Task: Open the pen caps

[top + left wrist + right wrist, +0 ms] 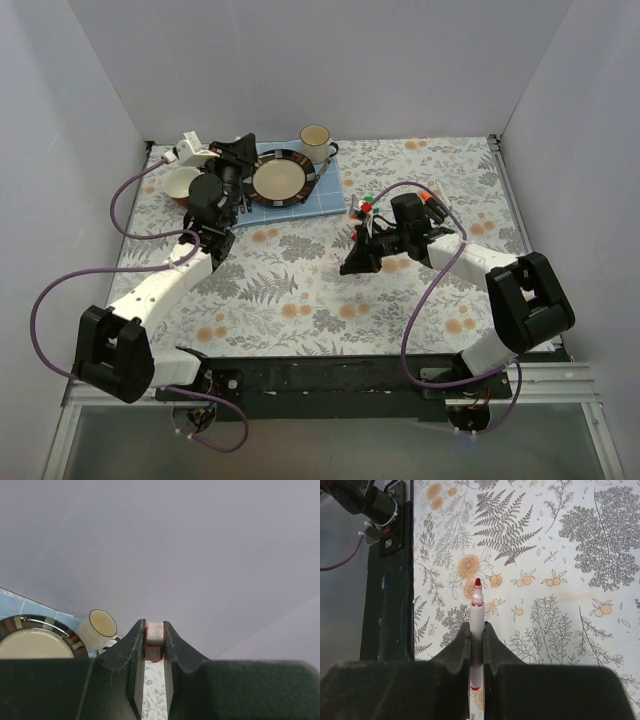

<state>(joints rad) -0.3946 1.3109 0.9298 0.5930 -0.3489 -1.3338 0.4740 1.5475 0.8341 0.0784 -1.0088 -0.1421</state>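
My left gripper is shut on a small red pen cap, held in the air and facing the back wall; in the top view it is raised at the back left, near the plate. My right gripper is shut on a slim white-barrelled pen. The pen's red tip is bare and sticks out past the fingertips above the floral tablecloth. In the top view this gripper is at mid-table. More pens with red and green caps lie in a small cluster just behind it.
A dark-rimmed plate sits on a blue mat at the back, with a cream cup behind it and a red bowl to the left. White walls enclose the table. The black base rail shows left in the right wrist view.
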